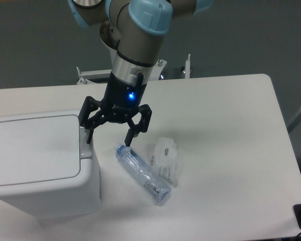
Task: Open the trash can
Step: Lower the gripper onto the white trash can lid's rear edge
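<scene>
While the large white boxy plastic trash can (40, 165) stood at the table's left with its lid shut, the black two-finger gripper (108, 141), jaws apart, hovered beside the grey latch button (84, 143). The approach step appeared underway; pressing that button would follow.

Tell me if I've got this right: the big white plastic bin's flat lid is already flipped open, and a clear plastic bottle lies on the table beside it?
Not quite. The camera view shows the big white plastic bin with its flat lid shut. The clear plastic bottle does lie beside it on the table.
</scene>
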`<control>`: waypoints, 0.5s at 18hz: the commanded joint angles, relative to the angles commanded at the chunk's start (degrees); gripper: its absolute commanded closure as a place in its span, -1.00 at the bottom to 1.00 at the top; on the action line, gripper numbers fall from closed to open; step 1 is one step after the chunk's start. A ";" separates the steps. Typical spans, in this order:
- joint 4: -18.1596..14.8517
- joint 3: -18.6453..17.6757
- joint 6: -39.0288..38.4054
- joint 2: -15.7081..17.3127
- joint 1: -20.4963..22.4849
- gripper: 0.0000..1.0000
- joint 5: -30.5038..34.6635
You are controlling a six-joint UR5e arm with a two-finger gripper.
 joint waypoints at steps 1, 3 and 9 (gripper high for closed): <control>0.00 0.00 0.00 -0.09 0.00 -1.00 0.00; 0.17 0.00 0.00 -0.27 -0.09 -1.00 0.00; 0.26 -0.17 0.00 -0.79 -0.18 -1.00 0.00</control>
